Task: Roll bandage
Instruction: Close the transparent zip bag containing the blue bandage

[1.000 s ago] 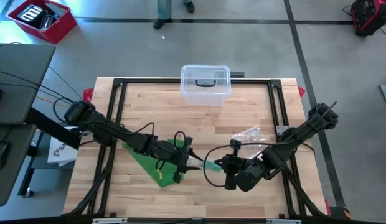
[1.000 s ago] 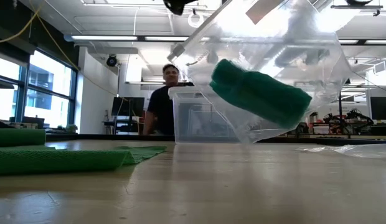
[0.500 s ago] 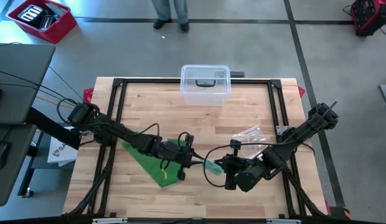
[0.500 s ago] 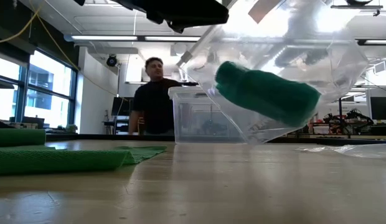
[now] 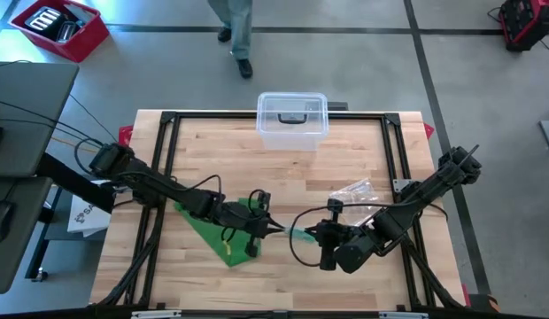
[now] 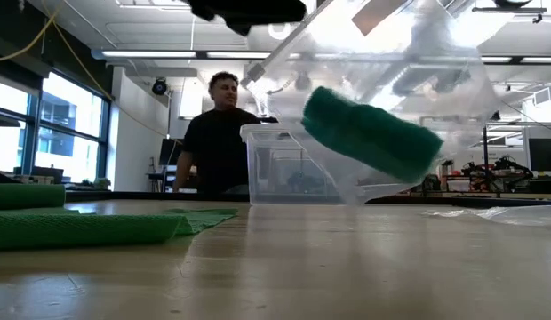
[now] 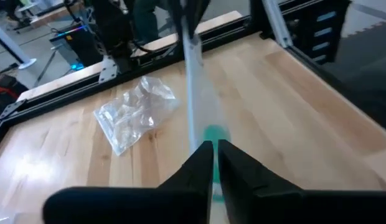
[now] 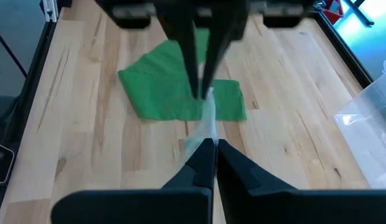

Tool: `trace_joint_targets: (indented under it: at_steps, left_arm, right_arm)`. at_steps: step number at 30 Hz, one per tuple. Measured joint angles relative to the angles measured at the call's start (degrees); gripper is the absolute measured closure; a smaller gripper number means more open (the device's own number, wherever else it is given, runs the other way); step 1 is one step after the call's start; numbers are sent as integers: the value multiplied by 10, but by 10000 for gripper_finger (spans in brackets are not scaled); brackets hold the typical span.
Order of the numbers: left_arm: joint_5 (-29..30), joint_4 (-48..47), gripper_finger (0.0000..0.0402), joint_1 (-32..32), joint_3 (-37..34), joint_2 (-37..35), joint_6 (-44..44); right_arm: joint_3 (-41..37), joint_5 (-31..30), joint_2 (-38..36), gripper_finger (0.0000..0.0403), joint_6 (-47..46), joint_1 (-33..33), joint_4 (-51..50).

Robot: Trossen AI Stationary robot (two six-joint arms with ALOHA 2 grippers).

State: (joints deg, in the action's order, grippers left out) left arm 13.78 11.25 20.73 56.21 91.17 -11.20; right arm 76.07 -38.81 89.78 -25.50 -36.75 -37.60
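A clear plastic bag (image 6: 395, 62) with a rolled green bandage (image 6: 371, 132) inside hangs above the table's middle, between my two grippers. My left gripper (image 5: 271, 229) is shut on the bag's left end and my right gripper (image 5: 312, 235) on its right end. In the left wrist view the roll (image 7: 214, 133) shows just past my fingers. An unrolled green bandage (image 5: 223, 227) lies flat on the table under the left arm, and also shows in the right wrist view (image 8: 171, 93). My left gripper pinches the bag's top edge (image 7: 198, 121) between its two fingers, coming slanting down from the table's left. The bag is lifted clear of the table and stretches away toward the other gripper. My right gripper pinches the bag's opposite end (image 8: 209, 124) between its two fingers, slanting down from the table's right. The plastic runs as a narrow strip toward the left fingers (image 8: 194, 68), and the roll hangs in the bag below.
A clear lidded box (image 5: 292, 119) stands at the table's far edge. A crumpled empty plastic bag (image 5: 354, 190) lies right of centre. A black frame (image 5: 168, 120) runs around the table. A person (image 6: 213, 133) stands beyond the far edge.
My left gripper has shut on the bag's left end, taking hold. The bag with the roll swayed a little toward the right and came back. The person behind the table has stepped sideways.
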Motion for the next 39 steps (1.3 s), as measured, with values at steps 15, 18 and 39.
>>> trace_joint_targets:
  at_steps: [15,18,39]
  left_arm:
    - [-42,87,200,-24,0,45,35]
    - [-42,87,206,-28,0,55,39]
    - [282,-289,399,-32,0,-93,110]
  right_arm:
    - [0,0,0,403,0,0,-4]
    - [0,0,0,403,0,0,-5]
    - [0,-10,-2,313,-16,0,-13]
